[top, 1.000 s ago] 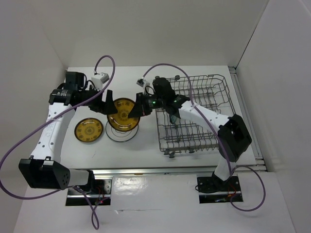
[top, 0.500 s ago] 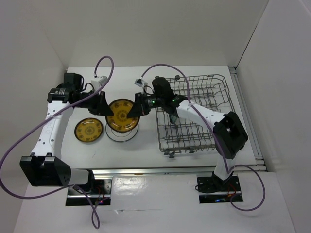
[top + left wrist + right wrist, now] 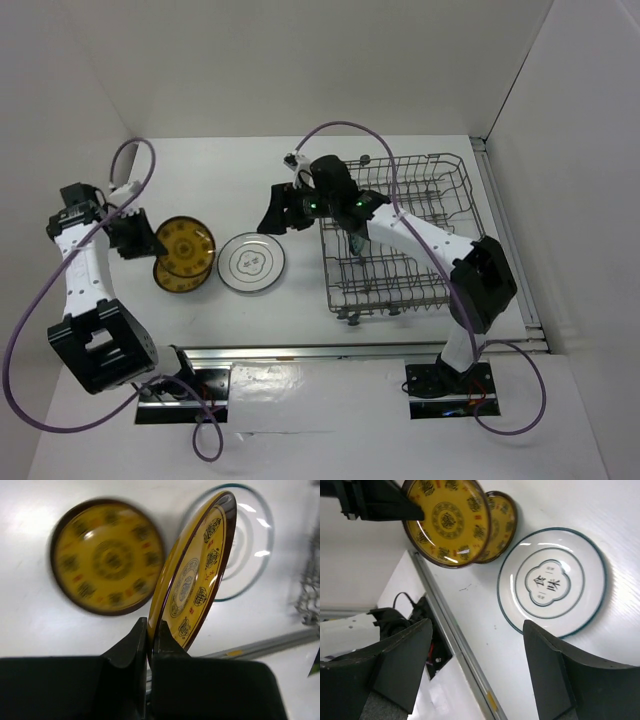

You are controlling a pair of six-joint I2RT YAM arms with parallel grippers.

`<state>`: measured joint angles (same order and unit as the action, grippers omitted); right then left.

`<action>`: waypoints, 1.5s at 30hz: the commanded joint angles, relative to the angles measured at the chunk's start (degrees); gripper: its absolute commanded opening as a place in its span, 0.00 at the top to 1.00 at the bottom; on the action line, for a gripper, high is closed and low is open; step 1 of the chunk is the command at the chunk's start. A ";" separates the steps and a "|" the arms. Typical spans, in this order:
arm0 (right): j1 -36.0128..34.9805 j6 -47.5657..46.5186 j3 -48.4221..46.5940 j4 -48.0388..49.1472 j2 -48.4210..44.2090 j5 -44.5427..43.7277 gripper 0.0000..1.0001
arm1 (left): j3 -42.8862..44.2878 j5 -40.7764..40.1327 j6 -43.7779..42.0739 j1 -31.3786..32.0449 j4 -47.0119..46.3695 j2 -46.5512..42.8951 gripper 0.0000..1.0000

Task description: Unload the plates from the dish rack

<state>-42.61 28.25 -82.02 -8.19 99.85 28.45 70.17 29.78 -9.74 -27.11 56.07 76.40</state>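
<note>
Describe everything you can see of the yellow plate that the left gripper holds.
The yellow plate is round and glossy and looks ceramic, with a dark brown rim and dark medallions ringing a central emblem. The left gripper is shut on its rim and holds it at a tilt, at the left of the table. From above it overlaps a second yellow plate lying flat; whether they touch cannot be told. A white plate lies apart, to its right.

Bright even light, soft shadows. Flat yellow plate [image 3: 106,562] beyond left gripper [image 3: 151,627] motion-blurred; glare streaks on white plate [image 3: 250,536].
</note>
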 commanded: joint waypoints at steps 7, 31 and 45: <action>-0.28 -4.34 1.95 -4.73 -9.85 -8.14 0.19 | -6.97 -0.51 0.68 -14.99 -6.06 6.03 1.00; -0.28 -7.68 1.95 -10.62 -13.90 -13.06 0.19 | -7.07 -7.45 -1.86 -8.13 -9.23 12.29 0.38; 5.42 -3.91 -9.31 -38.65 -14.95 -49.00 0.11 | -5.92 -15.01 -3.28 -3.38 -7.29 8.69 0.30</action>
<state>-39.42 22.59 -88.92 -38.61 87.24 -9.10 62.37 17.37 -13.34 -30.17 48.18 87.83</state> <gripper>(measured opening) 0.882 0.698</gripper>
